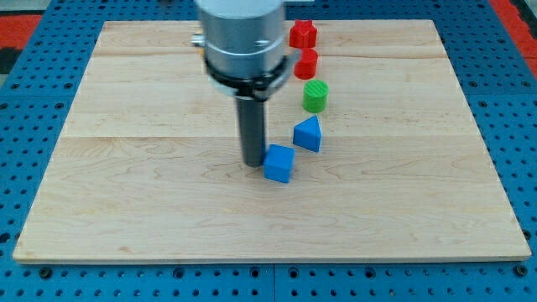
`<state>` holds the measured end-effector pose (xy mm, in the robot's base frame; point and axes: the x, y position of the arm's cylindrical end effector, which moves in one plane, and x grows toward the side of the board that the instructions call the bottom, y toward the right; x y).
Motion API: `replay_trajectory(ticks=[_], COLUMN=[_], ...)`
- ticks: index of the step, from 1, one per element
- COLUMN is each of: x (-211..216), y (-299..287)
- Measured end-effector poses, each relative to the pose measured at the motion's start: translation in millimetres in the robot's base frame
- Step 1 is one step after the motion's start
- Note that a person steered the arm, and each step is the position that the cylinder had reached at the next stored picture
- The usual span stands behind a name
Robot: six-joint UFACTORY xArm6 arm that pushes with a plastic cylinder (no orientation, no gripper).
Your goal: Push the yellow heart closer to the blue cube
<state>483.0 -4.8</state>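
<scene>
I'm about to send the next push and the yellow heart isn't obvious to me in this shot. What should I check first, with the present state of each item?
1. Yellow heart located: not ok. Only a sliver of a yellow block shows, at the view's left of the arm; the rest is hidden behind the arm.
2. Blue cube located: ok, near the board's middle.
3. My tip position: ok, it sits just at the view's left of the blue cube, close enough that contact cannot be ruled out.
4. Risk of shifting the target: not ok, any move toward the view's right would push the blue cube.
5. Neighbours: ok, the blue triangular block, green cylinder and two red blocks lie apart from my tip.
</scene>
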Motion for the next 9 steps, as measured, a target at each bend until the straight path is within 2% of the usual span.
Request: replay_trajectory(ticks=[1, 2, 3, 5, 6, 8, 9], x=[4.2, 3.2, -41.5, -212.6, -253.3, -269.9, -257.8], y=[38.2, 2.0, -23.6, 14.5, -6.2, -106.8, -121.6])
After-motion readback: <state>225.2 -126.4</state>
